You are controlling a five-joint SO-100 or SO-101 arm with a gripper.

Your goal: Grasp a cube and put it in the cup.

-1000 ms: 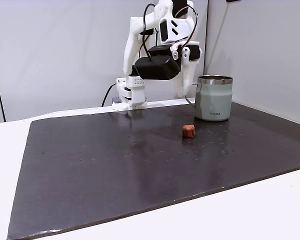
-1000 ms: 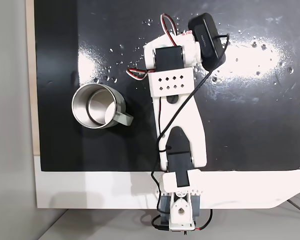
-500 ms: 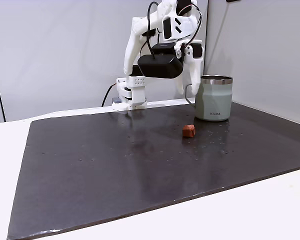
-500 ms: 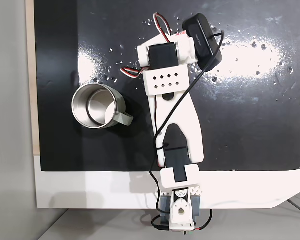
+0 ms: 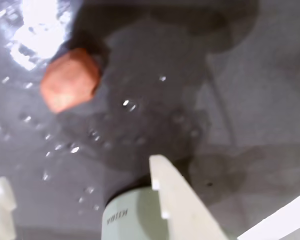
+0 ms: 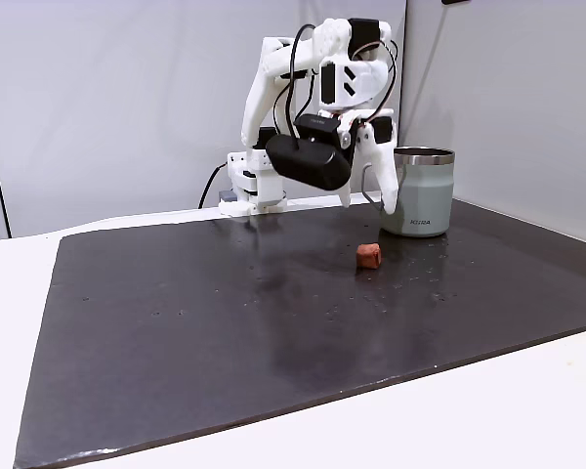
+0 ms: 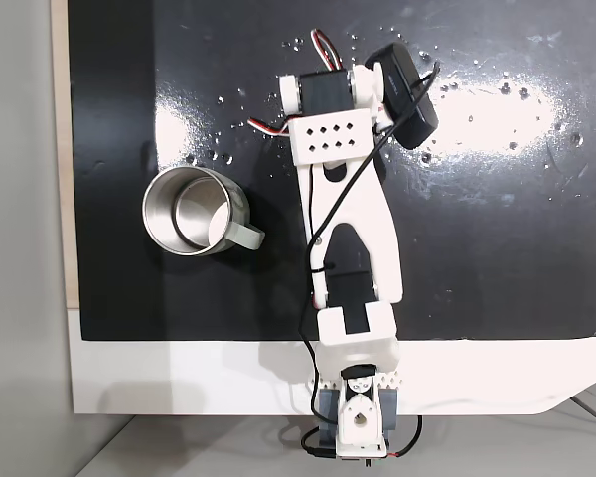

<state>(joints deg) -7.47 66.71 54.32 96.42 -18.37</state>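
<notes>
In the wrist view the cube (image 5: 70, 79), a reddish-brown rough-edged block, lies on the dark mat (image 5: 160, 100) at about ten o'clock of the picture, blurred but plainly free of any contact. Two pale fingers (image 5: 182, 202) of the claw (image 5: 82, 190) come in from the bottom edge, one at five o'clock and the tip of the other at eight o'clock, with bare mat between them, so the claw stands apart and holds nothing. The base of the cup (image 5: 135, 220), with its small dark lettering, shows at six o'clock between those fingers, behind the right-hand one.

In a fixed view from the front, the cube (image 6: 369, 256) sits on the black mat (image 6: 225, 332), well below the claw (image 6: 364, 186) and near the cup (image 6: 418, 191), which stands upright at about two o'clock from the cube. The cup is pale grey-green with a steel rim, and its handle points toward the arm (image 6: 273, 88). The claw hangs in the air just beside the cup's handle, fingers pointing down, with a black camera housing (image 6: 308, 161) at nine o'clock of it.

From above, the cup (image 7: 211, 179) shows an empty steel inside, at nine o'clock from the white arm (image 7: 353, 219), whose base is on the white bench (image 7: 179, 378) at six o'clock
</notes>
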